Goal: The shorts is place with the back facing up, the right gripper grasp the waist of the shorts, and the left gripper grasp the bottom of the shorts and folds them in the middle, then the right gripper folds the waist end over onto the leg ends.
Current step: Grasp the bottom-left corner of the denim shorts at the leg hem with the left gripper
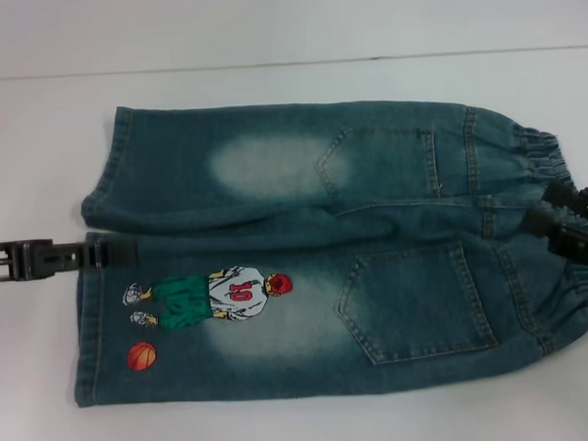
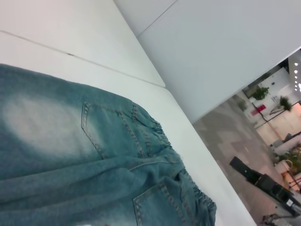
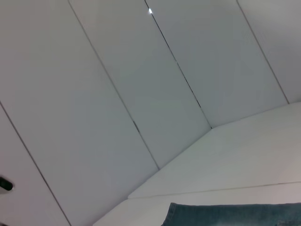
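The shorts (image 1: 275,241) lie flat on the white table, back up, with two pockets and the embroidered basketball player showing. The puckered waist of the shorts (image 1: 540,156) is on the right and the straight leg ends (image 1: 87,327) are on the left. My left gripper (image 1: 120,252) comes in level from the left, its tip over the hem at the gap between the two legs. My right gripper (image 1: 557,212) is at the middle of the waistband, open, its fingers spread across the ruffled edge. The left wrist view shows the shorts (image 2: 70,155) and the waist (image 2: 160,132).
The white table (image 1: 286,35) extends beyond the shorts on every side, with a seam line across its far part. The right wrist view shows pale wall panels and a strip of denim (image 3: 235,214). A black object (image 2: 256,178) shows beyond the table edge.
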